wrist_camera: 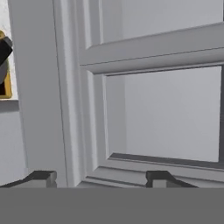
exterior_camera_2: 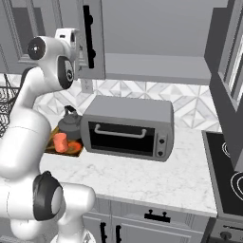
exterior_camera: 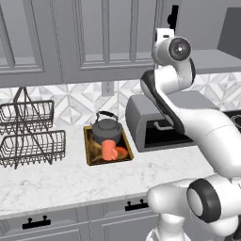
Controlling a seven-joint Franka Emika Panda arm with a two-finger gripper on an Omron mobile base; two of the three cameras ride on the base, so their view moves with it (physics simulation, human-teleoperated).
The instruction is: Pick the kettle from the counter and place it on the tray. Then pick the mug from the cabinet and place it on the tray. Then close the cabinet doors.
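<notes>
The dark kettle [exterior_camera: 105, 127] and the orange-red mug [exterior_camera: 110, 150] both stand on the golden-rimmed tray [exterior_camera: 93, 157] on the counter [exterior_camera: 70, 181]. They also show left of the toaster oven as the kettle [exterior_camera_2: 70, 122], mug [exterior_camera_2: 60, 142] and tray [exterior_camera_2: 71, 150]. The cabinet stands open, its grey shelf [exterior_camera_2: 156, 66] bare. My gripper [wrist_camera: 100, 178] is open, raised close against the panelled face of the left cabinet door [exterior_camera_2: 95, 57], beside its black bar handle [exterior_camera_2: 88, 35]. The right cabinet door [exterior_camera_2: 224, 57] is swung out.
A grey toaster oven [exterior_camera: 160, 123] sits right of the tray. Two-tier wire baskets [exterior_camera: 28, 136] stand at the counter's left. A black stove top [exterior_camera_2: 230, 178] lies at the far right. Shut wall cabinet doors [exterior_camera: 108, 37] hang above the tray.
</notes>
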